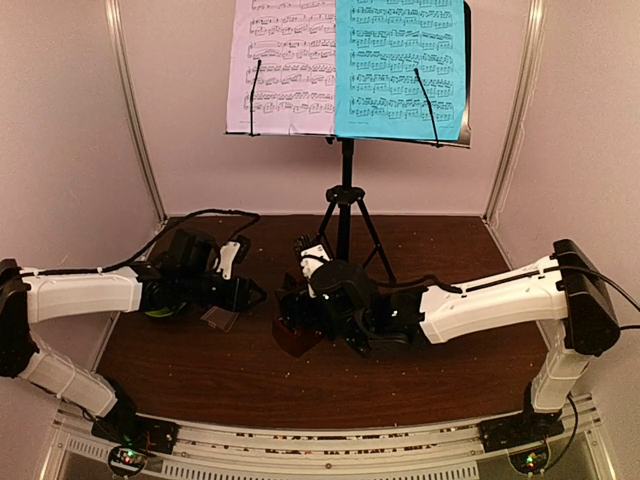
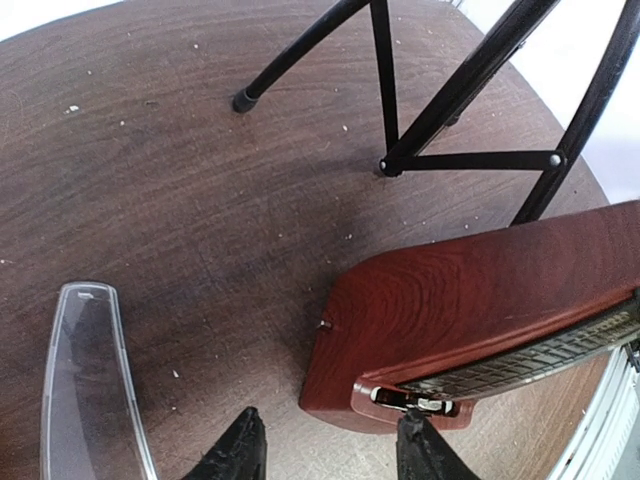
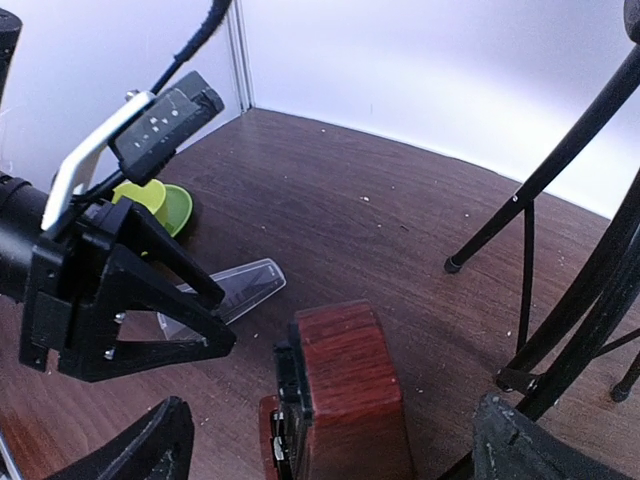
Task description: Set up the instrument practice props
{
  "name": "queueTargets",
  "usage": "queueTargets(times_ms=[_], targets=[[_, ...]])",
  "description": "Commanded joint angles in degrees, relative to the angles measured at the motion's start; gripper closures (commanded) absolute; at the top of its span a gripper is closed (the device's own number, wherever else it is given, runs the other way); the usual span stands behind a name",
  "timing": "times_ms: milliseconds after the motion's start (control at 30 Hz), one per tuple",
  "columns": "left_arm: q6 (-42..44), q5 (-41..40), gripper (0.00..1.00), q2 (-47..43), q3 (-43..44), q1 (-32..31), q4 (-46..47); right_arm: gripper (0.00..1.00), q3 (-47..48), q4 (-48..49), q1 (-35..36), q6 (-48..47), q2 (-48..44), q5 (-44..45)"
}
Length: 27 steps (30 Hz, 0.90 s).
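Note:
The black music stand (image 1: 345, 200) stands at the back on its tripod, with a white sheet (image 1: 285, 65) and a cyan sheet (image 1: 400, 65) on it. The brown wooden metronome (image 3: 350, 390) sits on the table between the wide fingers of my right gripper (image 3: 340, 455), which is open with gaps on both sides. Its clear cover (image 2: 85, 380) is off and lies flat on the table to the left. My left gripper (image 2: 330, 455) hovers low beside the metronome (image 2: 470, 310), half open, with nothing between its fingers; one fingertip (image 2: 425, 450) is at the metronome's base.
The tripod's legs (image 2: 440, 120) spread just behind the metronome. A lime-green bowl (image 3: 160, 205) sits at the left under my left arm. White walls close in the brown table (image 1: 200, 370) on three sides.

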Motion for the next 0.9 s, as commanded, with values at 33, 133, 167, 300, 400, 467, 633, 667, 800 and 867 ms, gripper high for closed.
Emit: queueTargets(times_ms=[33,133,167,300,400,467,633,667,800,867], targets=[[1.78,-1.03,0.54,-2.33,1.28,0.17,-1.28,0.05,0.16,4.33,0.35,-1.65,2.11,5.67],[2.03,-1.21,0.54,-2.72,1.38,0.15,-1.65,0.1,-0.01,5.37,0.36,-2.05,2.88,6.1],[2.05,-1.29,0.54,-2.74,1.38,0.12,-1.82,0.11,-0.28,5.93,0.37,-2.14,3.03,6.33],[2.05,-1.38,0.54,-2.83,1.38,0.1,-1.97,0.17,-1.07,7.38,0.11,-2.42,3.62,6.42],[2.1,-1.33,0.54,-2.83,1.46,0.16,-2.14,0.21,-1.27,7.66,-0.18,-2.51,3.84,6.41],[2.2,-1.37,0.54,-2.74,1.62,0.15,-2.22,0.24,-1.64,7.87,-0.38,-2.81,3.71,6.34],[2.47,-1.39,0.54,-2.1,2.2,0.15,-2.41,0.33,-2.93,8.22,-0.55,-3.55,3.43,5.28],[2.57,-1.29,0.54,-1.86,2.38,0.14,-2.41,0.33,-3.09,8.22,-0.54,-3.77,3.36,5.06],[2.58,-1.09,0.54,-0.98,3.17,0.13,-2.33,0.34,-4.26,7.92,-0.52,-4.17,2.9,5.06],[2.58,-1.05,0.54,-0.53,3.52,0.17,-2.32,0.34,-4.81,7.79,-0.51,-4.2,2.82,5.18]])
